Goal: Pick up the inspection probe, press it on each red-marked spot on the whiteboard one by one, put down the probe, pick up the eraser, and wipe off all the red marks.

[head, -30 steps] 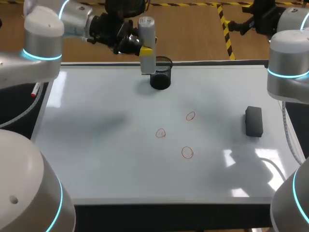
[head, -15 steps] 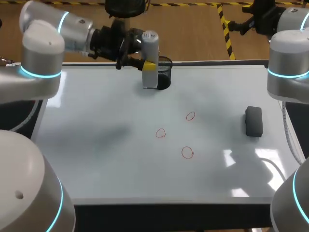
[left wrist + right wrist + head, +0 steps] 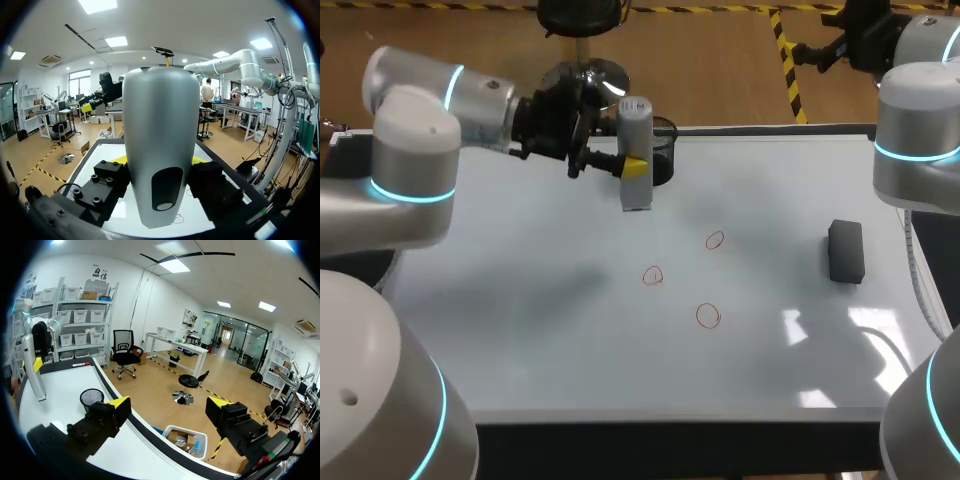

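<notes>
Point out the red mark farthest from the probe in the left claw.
The red circle nearest the whiteboard's front edge. The left circle and rear circle both lie closer to the probe in the left claw.

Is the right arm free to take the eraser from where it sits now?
Probably yes: the eraser lies alone at the right of the whiteboard, the right gripper hangs open and empty past the far edge, and the left gripper holds the probe well away from it.
</notes>
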